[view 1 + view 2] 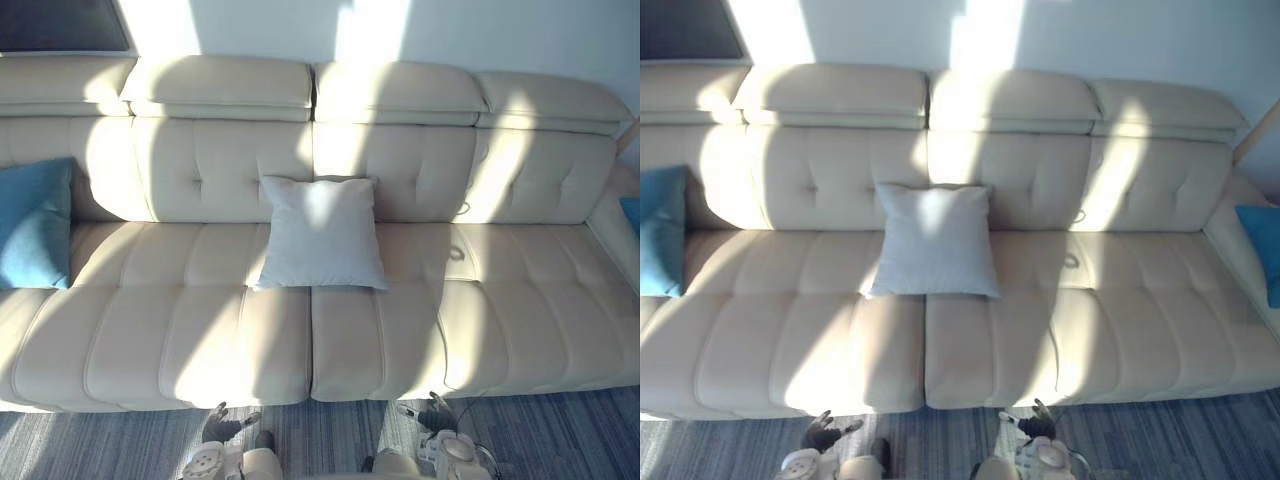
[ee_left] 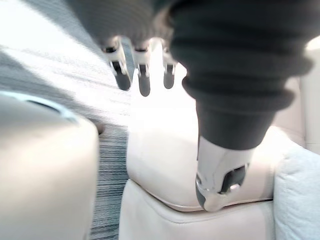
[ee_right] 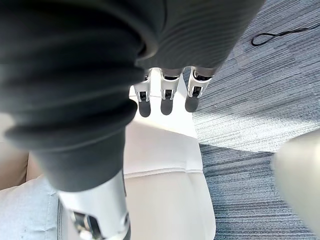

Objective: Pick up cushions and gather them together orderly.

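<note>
The left hand (image 1: 222, 425) and the right hand (image 1: 432, 412) hang low, just in front of the sofa (image 1: 200, 340). Their fingers are straight and spread, and they hold nothing, I think because no cushion is picked yet. The white cushion (image 1: 320, 232) leans on the sofa's back, in the middle. The left blue cushion (image 1: 35, 225) and the right blue cushion (image 1: 1262, 245) sit at the sofa's far ends.
</note>
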### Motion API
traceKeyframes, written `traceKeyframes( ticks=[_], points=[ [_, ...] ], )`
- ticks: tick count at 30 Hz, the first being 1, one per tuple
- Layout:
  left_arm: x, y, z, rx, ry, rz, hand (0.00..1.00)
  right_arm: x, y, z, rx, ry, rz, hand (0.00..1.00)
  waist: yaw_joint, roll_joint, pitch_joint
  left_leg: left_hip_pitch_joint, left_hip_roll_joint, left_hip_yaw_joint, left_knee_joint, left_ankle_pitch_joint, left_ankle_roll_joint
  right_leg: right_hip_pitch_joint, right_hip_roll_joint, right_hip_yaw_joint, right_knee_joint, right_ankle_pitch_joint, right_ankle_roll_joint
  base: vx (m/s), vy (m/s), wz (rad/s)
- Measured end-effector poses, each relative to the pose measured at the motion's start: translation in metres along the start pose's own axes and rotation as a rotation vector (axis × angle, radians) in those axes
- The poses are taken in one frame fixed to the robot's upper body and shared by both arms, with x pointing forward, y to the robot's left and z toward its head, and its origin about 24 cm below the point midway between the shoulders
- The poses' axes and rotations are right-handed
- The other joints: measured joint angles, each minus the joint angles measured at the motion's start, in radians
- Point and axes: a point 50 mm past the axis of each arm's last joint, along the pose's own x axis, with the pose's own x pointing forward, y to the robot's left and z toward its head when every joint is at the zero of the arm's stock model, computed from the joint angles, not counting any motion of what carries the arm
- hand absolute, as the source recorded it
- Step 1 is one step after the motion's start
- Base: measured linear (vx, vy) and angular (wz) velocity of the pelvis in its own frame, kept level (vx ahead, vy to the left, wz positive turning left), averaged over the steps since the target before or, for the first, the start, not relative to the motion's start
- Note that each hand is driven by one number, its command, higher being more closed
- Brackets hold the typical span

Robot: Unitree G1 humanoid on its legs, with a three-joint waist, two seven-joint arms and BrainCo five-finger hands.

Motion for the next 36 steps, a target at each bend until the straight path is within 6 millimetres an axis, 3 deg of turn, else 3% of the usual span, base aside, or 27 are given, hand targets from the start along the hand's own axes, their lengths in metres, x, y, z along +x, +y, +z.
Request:
traceKeyframes(
  ticks=[2,4,5,6,7,8,9,10,11,12,14,15,17,21,24,30,34,36],
  points=[
    [0.000,-0.003,0.001,-0.005,-0.003,-0.004,0.00,0.002,0.000,0.007,-0.003,-0.028,-0.007,0.00,0.007,0.014,0.004,-0.034,0.024,0.010,-0.009,0.035,-0.012,0.016,0.038,-0.033,-0.114,-0.033,-0.055,-0.31,-0.166,-0.38],
    [0.001,-0.007,0.003,0.014,-0.008,-0.024,0.00,0.001,0.001,0.007,-0.020,-0.028,-0.001,0.00,0.006,0.031,0.012,-0.032,0.039,0.000,-0.059,0.091,-0.021,0.034,0.068,-0.057,-0.189,-0.028,-0.090,-0.29,-0.137,0.03],
    [0.000,-0.009,0.002,0.031,-0.006,-0.035,0.00,0.000,-0.002,0.000,-0.023,-0.009,-0.010,0.00,-0.007,0.042,0.012,-0.031,0.037,-0.014,-0.123,0.177,-0.031,0.028,0.075,-0.088,-0.200,-0.013,-0.117,-0.24,-0.074,0.38],
    [0.000,-0.009,0.001,0.045,-0.005,-0.039,0.00,-0.001,-0.003,-0.003,-0.023,-0.002,-0.013,0.00,-0.015,0.039,0.013,-0.033,0.030,-0.022,-0.145,0.209,-0.041,0.026,0.070,-0.101,-0.208,-0.009,-0.127,-0.36,-0.036,0.54],
    [0.001,-0.008,0.004,0.054,-0.014,-0.041,0.00,-0.002,-0.007,-0.008,-0.019,0.016,-0.029,0.00,-0.025,0.022,0.028,-0.051,0.027,-0.037,-0.090,0.175,-0.043,0.018,0.060,-0.122,-0.225,0.005,-0.158,-0.31,0.032,0.34],
    [0.002,-0.006,0.005,0.053,-0.017,-0.035,0.00,-0.003,-0.007,-0.010,-0.001,0.026,-0.037,0.00,-0.023,0.020,0.029,-0.070,0.007,-0.041,0.031,0.082,-0.004,0.006,0.040,-0.122,-0.223,0.013,-0.173,-0.31,0.053,0.22],
    [0.002,-0.006,0.005,0.054,-0.017,-0.034,0.00,-0.004,-0.009,-0.011,0.002,0.030,-0.043,0.00,-0.024,0.014,0.032,-0.072,-0.001,-0.041,0.076,0.044,0.005,0.000,0.032,-0.121,-0.224,0.013,-0.180,-0.29,0.113,0.01],
    [0.002,-0.006,0.004,0.058,-0.012,-0.037,0.00,-0.005,-0.015,-0.017,-0.008,0.043,-0.054,0.00,-0.025,0.010,0.032,-0.068,-0.014,-0.041,0.238,-0.092,0.024,-0.016,0.016,-0.107,-0.235,0.037,-0.178,-0.25,0.125,-0.05],
    [0.001,-0.006,0.003,0.058,-0.008,-0.037,0.00,-0.006,-0.015,-0.019,-0.009,0.049,-0.054,0.00,-0.025,0.013,0.030,-0.065,-0.014,-0.042,0.269,-0.119,0.024,-0.019,0.016,-0.100,-0.240,0.044,-0.175,-0.23,0.193,-0.25],
    [0.001,-0.006,-0.001,0.058,0.007,-0.036,0.00,-0.008,-0.017,-0.025,-0.012,0.068,-0.053,0.00,-0.024,0.019,0.025,-0.031,-0.022,-0.064,0.330,-0.197,0.006,-0.031,0.017,-0.072,-0.249,0.060,-0.158,-0.09,0.157,-0.30],
    [-0.001,-0.005,-0.008,0.057,0.032,-0.034,0.00,-0.010,-0.016,-0.031,-0.013,0.092,-0.048,0.00,-0.024,0.037,0.015,0.040,-0.045,-0.103,0.228,-0.255,-0.009,-0.057,0.025,-0.034,-0.250,0.084,-0.133,-0.08,0.196,-0.48],
    [-0.002,-0.006,-0.010,0.056,0.042,-0.036,0.00,-0.011,-0.015,-0.035,-0.013,0.112,-0.042,0.00,-0.025,0.036,0.014,0.066,-0.059,-0.111,0.166,-0.272,0.004,-0.063,0.025,-0.020,-0.261,0.100,-0.122,-0.09,0.211,-0.45],
    [-0.002,-0.005,-0.013,0.060,0.054,-0.035,0.00,-0.016,-0.016,-0.048,-0.008,0.155,-0.037,0.00,-0.032,0.027,0.003,0.102,-0.085,-0.079,0.073,-0.240,0.014,-0.035,0.021,0.009,-0.364,0.175,-0.096,-0.05,0.155,-0.28],
    [-0.005,-0.004,-0.020,0.083,0.083,-0.041,0.00,-0.019,-0.022,-0.055,0.014,0.176,-0.061,0.00,-0.049,0.041,-0.022,0.130,-0.115,-0.058,0.020,-0.224,0.035,0.009,0.018,0.029,-0.478,0.260,-0.077,0.01,0.126,-0.17],
    [-0.005,-0.005,-0.024,0.093,0.106,-0.047,0.00,-0.021,-0.024,-0.059,0.019,0.187,-0.065,0.00,-0.052,0.044,-0.034,0.164,-0.123,-0.045,-0.007,-0.208,0.057,0.037,0.021,0.040,-0.526,0.284,-0.069,0.07,0.044,-0.10],
    [-0.005,-0.008,-0.024,0.139,0.105,-0.079,0.00,-0.020,-0.025,-0.057,0.043,0.181,-0.076,0.00,-0.053,0.045,-0.042,0.195,-0.135,-0.029,-0.019,-0.206,0.060,0.063,0.030,0.088,-0.579,0.314,-0.065,0.08,0.027,-0.30],
    [-0.003,-0.007,-0.022,0.170,0.108,-0.082,0.00,-0.017,-0.022,-0.050,0.046,0.165,-0.066,0.00,-0.056,0.031,-0.034,0.195,-0.126,0.060,-0.014,-0.213,0.060,0.004,0.053,0.211,-0.595,0.357,-0.069,-0.02,0.002,-0.88],
    [-0.002,-0.006,-0.020,0.176,0.102,-0.079,0.00,-0.014,-0.020,-0.045,0.044,0.152,-0.059,0.00,-0.057,0.028,-0.027,0.192,-0.101,0.115,0.003,-0.251,0.063,-0.029,0.078,0.222,-0.618,0.394,-0.078,-0.07,-0.025,-1.25]
  ],
)
